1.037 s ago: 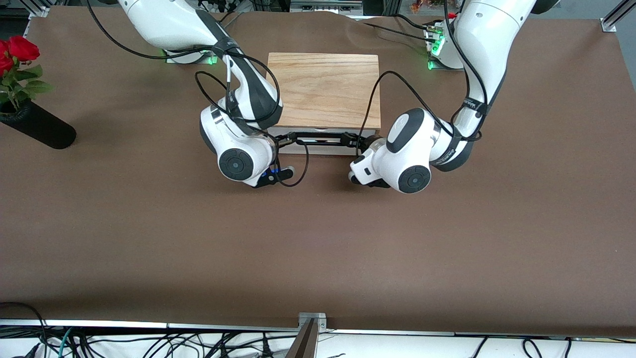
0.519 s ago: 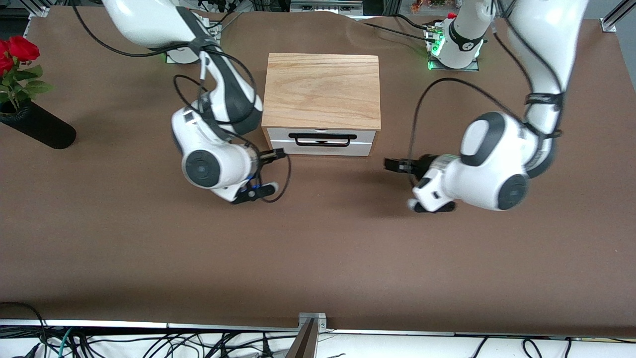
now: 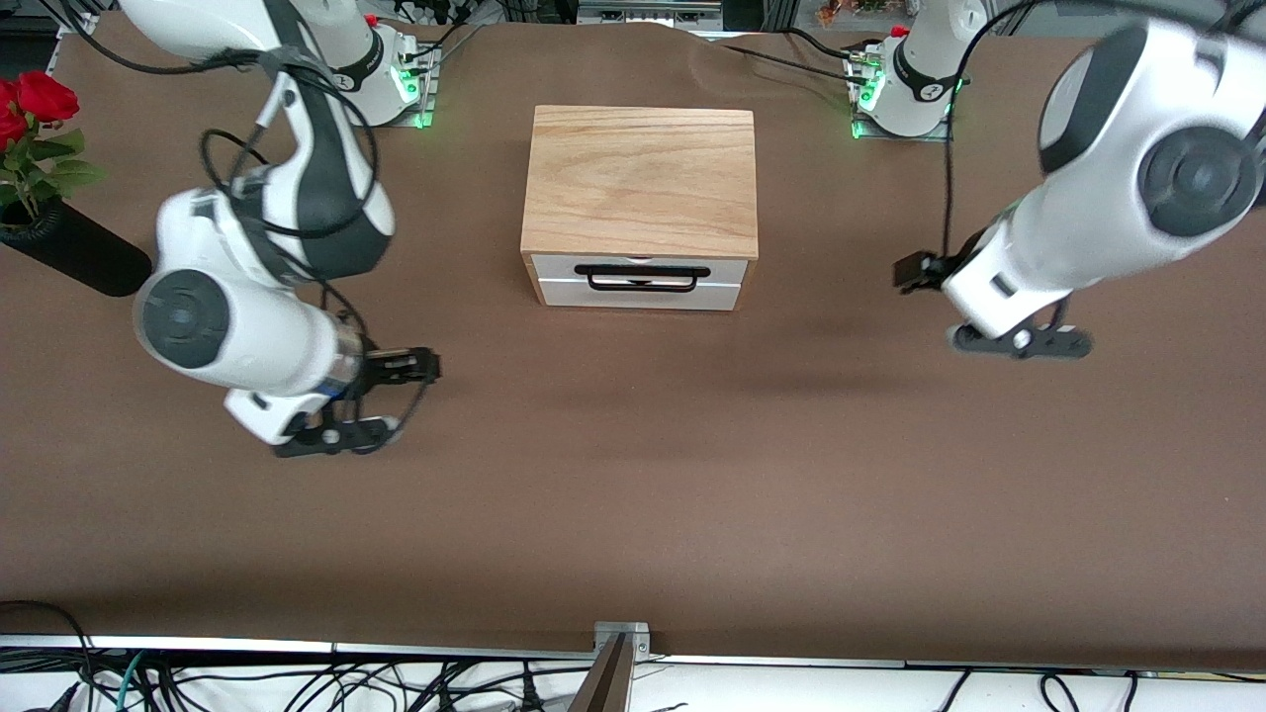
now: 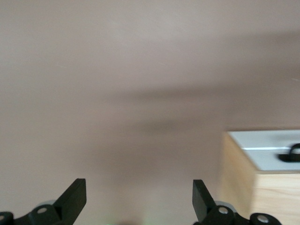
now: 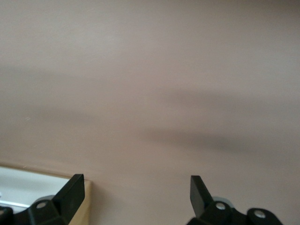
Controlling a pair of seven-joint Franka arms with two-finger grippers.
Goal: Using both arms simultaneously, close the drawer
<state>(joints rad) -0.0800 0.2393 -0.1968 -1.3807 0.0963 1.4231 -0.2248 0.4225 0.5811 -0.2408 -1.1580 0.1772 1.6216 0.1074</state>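
Checking drawer: I see the drawer (image 3: pixel 638 280) pushed flush into the light wooden box (image 3: pixel 641 180), mid-table, w/ smooth white front panel split by a thin seam.
Handle: long black wire bar handle (image 3: pixel 642 276), rounded ends, runs across the white front; nothing touching it.
Box: oak-like grain on flat rectangular top; in left wrist view I get one wood side and a bit of white front (image 4: pixel 269 149).
Left gripper: left gripper (image 3: pixel 915 272) is over bare table toward left arm's end, well apart from drawer; left wrist view shows its black wedge-shaped fingertips (image 4: pixel 75 194) spread wide, nothing btwn them.
Right gripper: right gripper (image 3: pixel 415 365) is over bare table toward right arm's end, well apart from drawer; right wrist view shows its black fingertips (image 5: pixel 72 187) spread wide too, empty.
Arms: glossy white rounded shells, black joint bands, dark round end caps; looped black cables along both.
Table: matte brown cover (image 3: pixel 633 494), slightly wrinkled near the bases.
Vase: black cylindrical vase (image 3: pixel 74 252) at right arm's end, upright, w/ red roses (image 3: pixel 30 104) and green leaves.
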